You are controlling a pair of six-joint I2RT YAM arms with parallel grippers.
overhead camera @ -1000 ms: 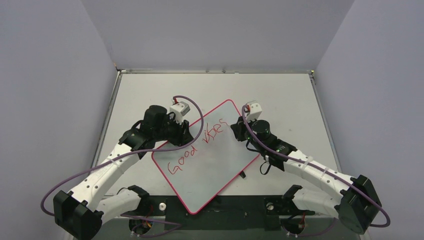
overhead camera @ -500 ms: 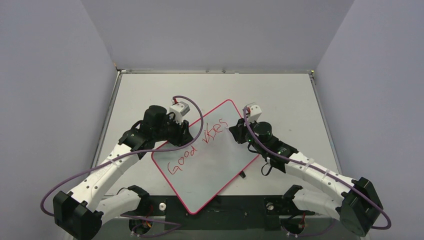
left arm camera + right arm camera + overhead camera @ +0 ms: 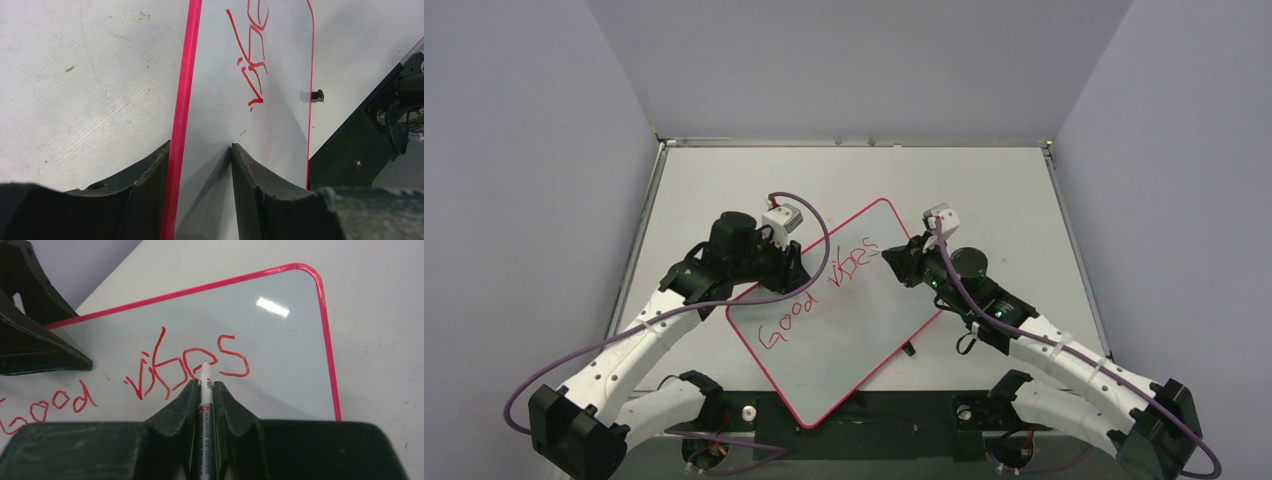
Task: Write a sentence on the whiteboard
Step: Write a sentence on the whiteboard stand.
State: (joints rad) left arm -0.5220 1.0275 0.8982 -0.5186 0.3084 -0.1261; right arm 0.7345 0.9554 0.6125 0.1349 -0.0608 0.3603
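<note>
Red lettering is staying as it was a second ago, but the right arm (image 3: 1044,345) is now reaching from farther right, elbow swung outward. Right fingers (image 3: 182,400) are clamping a marker (image 3: 205,405), its tip hanging beside the "s" in the sentence (image 3: 187,365), "Good vibes". Left fingers (image 3: 150,170) are standing apart, straddling the pink frame of the whiteboard (image 3: 854,340), which is lying diagonally on the table (image 3: 984,190).

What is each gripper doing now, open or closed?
Left gripper: open, astride the whiteboard edge.
Right gripper: closed on the marker.
</note>
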